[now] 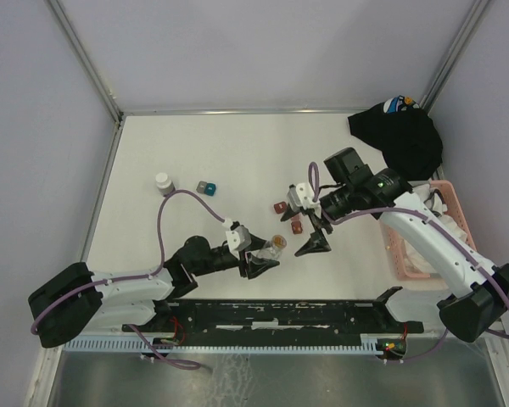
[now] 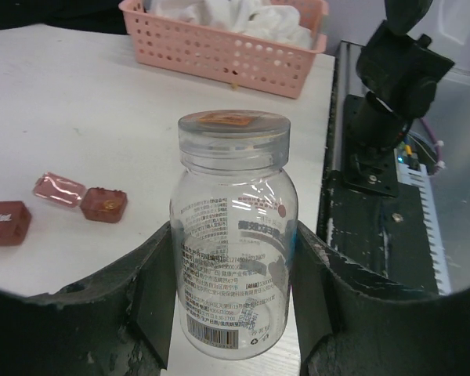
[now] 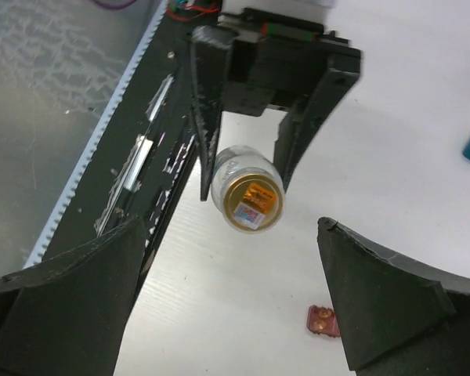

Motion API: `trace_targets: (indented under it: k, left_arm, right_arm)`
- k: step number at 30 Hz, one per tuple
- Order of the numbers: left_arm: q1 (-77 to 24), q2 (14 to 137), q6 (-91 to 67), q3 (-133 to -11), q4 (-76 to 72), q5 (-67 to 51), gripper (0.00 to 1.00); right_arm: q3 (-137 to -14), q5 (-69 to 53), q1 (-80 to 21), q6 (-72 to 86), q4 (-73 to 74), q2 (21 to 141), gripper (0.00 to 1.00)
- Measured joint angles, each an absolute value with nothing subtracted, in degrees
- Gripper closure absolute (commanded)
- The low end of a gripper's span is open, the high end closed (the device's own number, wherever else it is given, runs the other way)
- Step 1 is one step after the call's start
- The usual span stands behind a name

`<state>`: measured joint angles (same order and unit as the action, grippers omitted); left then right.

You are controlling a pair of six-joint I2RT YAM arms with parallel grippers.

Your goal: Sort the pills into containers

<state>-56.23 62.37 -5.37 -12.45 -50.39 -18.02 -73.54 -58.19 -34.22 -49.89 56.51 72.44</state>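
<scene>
My left gripper (image 1: 263, 264) is shut on a small clear vial (image 2: 233, 235) with a yellowish-amber top, held tilted well above the table. The vial also shows in the top view (image 1: 274, 246) and in the right wrist view (image 3: 247, 196). My right gripper (image 1: 316, 240) is open and empty, just right of the vial, its fingers (image 3: 384, 298) wide apart. Dark-red square boxes (image 1: 288, 215) lie near it; one is open (image 2: 103, 204) with a clear lid (image 2: 59, 189), another closed (image 2: 6, 222). One box (image 3: 323, 321) shows by the right finger.
A pink slatted basket (image 1: 458, 222) with white contents stands at the right. A black cloth (image 1: 400, 136) lies at the back right. A white-capped bottle (image 1: 163, 183) and grey and teal small boxes (image 1: 206, 186) sit at the left middle. A black rail (image 1: 288, 314) runs along the near edge.
</scene>
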Motion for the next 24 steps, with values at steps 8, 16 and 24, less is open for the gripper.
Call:
trace_targets:
  k: [8, 16, 24]
  left_arm:
    - [-56.23, 66.3, -6.76, -14.24, -50.33, -26.68, 0.97]
    - [-56.23, 72.01, -7.49, -17.67, -51.13, -31.77, 0.97]
    - [-56.23, 72.62, -7.92, -18.22, -51.66, -33.15, 0.97]
  right_arm:
    - [-70.02, -62.15, -34.11, -76.2, 69.04, 72.71, 0.0]
    - [-67.44, -61.87, -35.16, -80.86, 68.77, 72.84, 0.06]
    - [-66.3, -59.18, -37.58, -81.49, 66.74, 72.86, 0.25]
